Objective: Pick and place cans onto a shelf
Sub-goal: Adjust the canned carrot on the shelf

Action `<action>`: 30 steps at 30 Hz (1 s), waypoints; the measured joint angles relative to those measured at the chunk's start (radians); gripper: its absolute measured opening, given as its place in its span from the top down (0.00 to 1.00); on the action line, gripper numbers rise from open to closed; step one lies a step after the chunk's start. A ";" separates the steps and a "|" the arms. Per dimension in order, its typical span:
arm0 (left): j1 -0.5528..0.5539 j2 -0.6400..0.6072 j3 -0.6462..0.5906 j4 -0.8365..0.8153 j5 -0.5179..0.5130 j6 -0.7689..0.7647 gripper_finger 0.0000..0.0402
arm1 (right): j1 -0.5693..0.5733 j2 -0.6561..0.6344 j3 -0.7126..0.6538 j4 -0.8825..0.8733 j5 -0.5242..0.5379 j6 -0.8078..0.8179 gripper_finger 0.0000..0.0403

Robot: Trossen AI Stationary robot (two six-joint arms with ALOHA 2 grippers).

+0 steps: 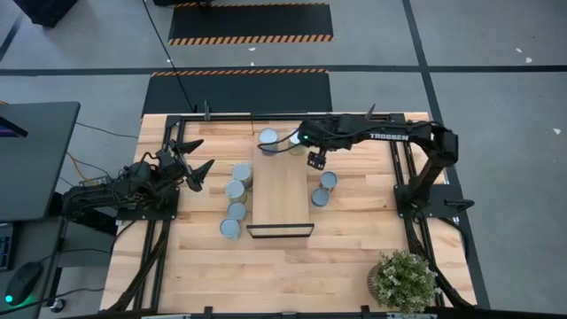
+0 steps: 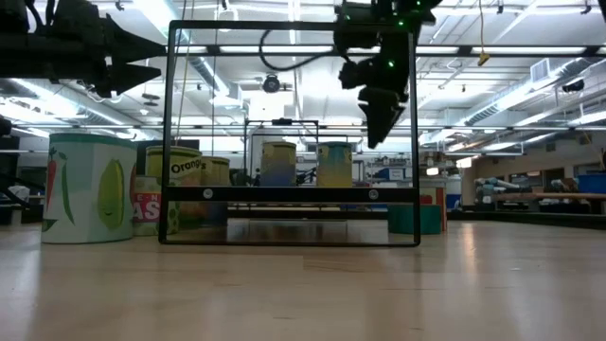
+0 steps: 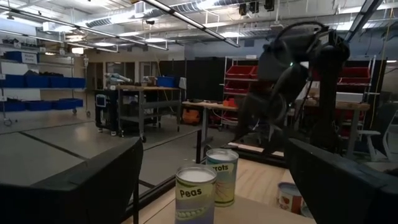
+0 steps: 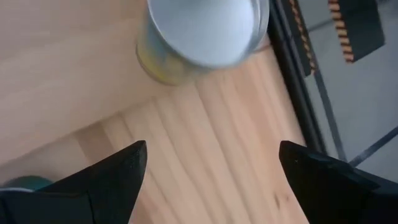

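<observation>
- Two cans [image 1: 268, 137] stand side by side at the far short end of the shelf [image 1: 282, 190]; the rest of the board is bare wood down to the black lip [image 1: 280, 230] at its near end.
- Four further cans [image 1: 237, 189] form a loose column on the tabletop [image 1: 354, 257] just beside the shelf's left long edge, the nearest one [image 1: 229, 229] level with the lip.
- Two more cans [image 1: 324, 188] sit close together beside the right long edge, about halfway along the board.
- Right gripper [image 1: 315, 160] hangs above the shelf's far right corner, fingers spread apart and holding nothing; in the right wrist view a can top [image 4: 202, 28] lies ahead of the two dark fingertips [image 4: 118, 168], at the board's edge where it meets the planked table.
- Left gripper [image 1: 197, 166] waits over the left side of the table, well apart from the column of cans, its fingers likewise spread and empty.
- Open tabletop extends in front of the lip as far as the potted plant [image 1: 403, 279] at the near right corner.
- Black frame rails [image 1: 403, 182] border the table on the left, right and far sides.
</observation>
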 joint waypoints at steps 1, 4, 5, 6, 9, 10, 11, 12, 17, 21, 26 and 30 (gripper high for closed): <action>0.000 0.000 0.000 0.000 0.000 -0.001 0.01 | -0.004 -0.003 -0.018 0.007 -0.001 0.002 0.07; 0.000 0.000 0.000 -0.001 0.000 -0.006 0.01 | -0.010 0.000 -0.063 0.029 -0.025 -0.004 0.07; 0.000 0.000 0.000 -0.001 0.000 -0.006 0.01 | -0.013 0.000 -0.081 0.055 -0.038 -0.009 0.07; 0.000 0.000 0.000 -0.002 0.000 -0.006 0.01 | -0.015 0.001 -0.099 0.088 -0.053 -0.016 0.07; 0.000 0.000 0.000 -0.004 0.000 -0.007 0.01 | -0.023 0.002 -0.132 0.144 -0.081 -0.030 0.07; 0.000 0.000 0.000 -0.006 0.000 -0.007 0.01 | -0.026 0.002 -0.138 0.157 -0.082 -0.031 0.07; 0.000 0.000 0.000 -0.006 0.000 -0.007 0.01 | -0.030 0.002 -0.145 0.171 -0.083 -0.033 0.07; 0.000 0.000 0.000 -0.006 0.000 -0.007 0.01 | -0.033 0.002 -0.150 0.180 -0.083 -0.033 0.07; 0.000 0.000 0.000 -0.006 0.000 -0.007 0.01 | -0.055 0.002 -0.165 0.229 -0.131 -0.045 0.07; 0.000 0.000 0.000 -0.006 0.000 -0.007 0.01 | -0.061 0.002 -0.168 0.259 -0.136 -0.058 0.07; 0.000 0.000 0.000 -0.006 0.000 -0.008 0.01 | -0.064 0.002 -0.168 0.268 -0.158 -0.060 0.07; 0.000 0.000 0.000 -0.006 0.000 -0.008 0.01 | -0.064 0.002 -0.168 0.298 -0.192 -0.060 0.07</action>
